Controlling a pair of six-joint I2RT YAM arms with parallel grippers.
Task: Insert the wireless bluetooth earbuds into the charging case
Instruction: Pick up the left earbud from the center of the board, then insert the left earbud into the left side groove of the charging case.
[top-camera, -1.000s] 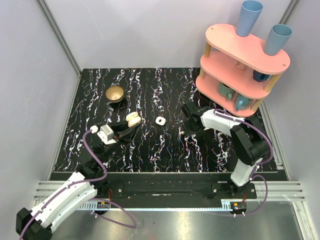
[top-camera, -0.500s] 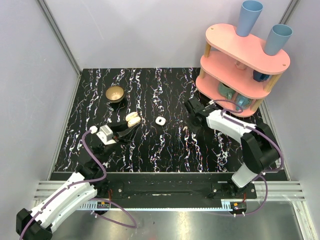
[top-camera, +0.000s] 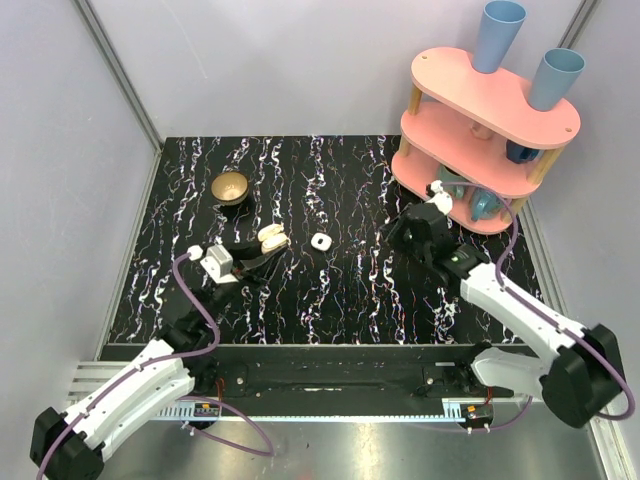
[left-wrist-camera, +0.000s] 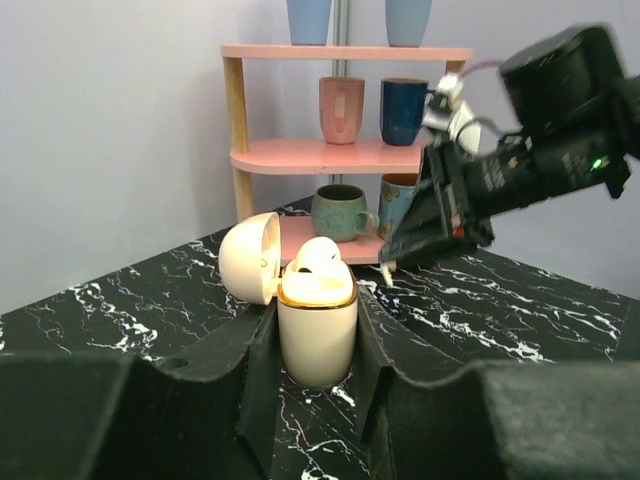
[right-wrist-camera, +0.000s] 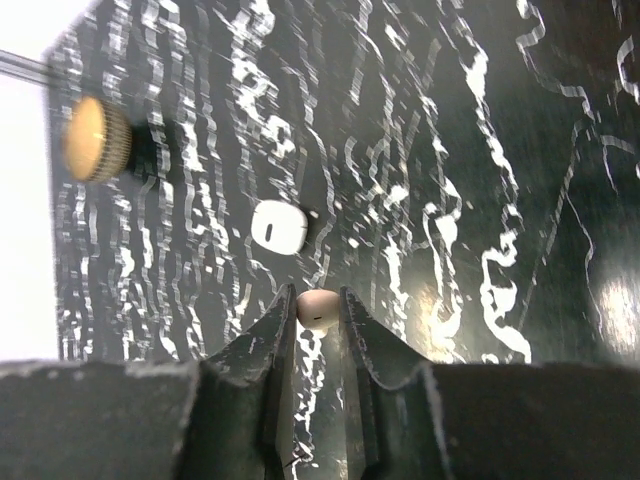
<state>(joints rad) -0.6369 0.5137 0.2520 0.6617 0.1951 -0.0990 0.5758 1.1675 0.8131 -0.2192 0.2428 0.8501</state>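
Observation:
My left gripper (left-wrist-camera: 315, 305) is shut on a cream charging case (left-wrist-camera: 316, 325) with a gold rim. The case is held upright above the table with its lid (left-wrist-camera: 249, 257) swung open to the left. One cream earbud (left-wrist-camera: 315, 256) sits in its top. From above, the case (top-camera: 270, 238) lies left of centre, with the left gripper (top-camera: 258, 255) around it. My right gripper (right-wrist-camera: 316, 300) is shut on a second cream earbud (right-wrist-camera: 318, 310) and hangs above the table. It is right of centre (top-camera: 408, 235), apart from the case.
A small closed white case (top-camera: 320, 241) lies between the two grippers. A brass-coloured bowl (top-camera: 231, 187) sits at the back left. A pink three-tier shelf (top-camera: 480, 120) with mugs and blue cups stands at the back right, close behind the right arm.
The right arm has swung right and toward the near edge, its gripper still shut. The left gripper and the case have barely shifted.

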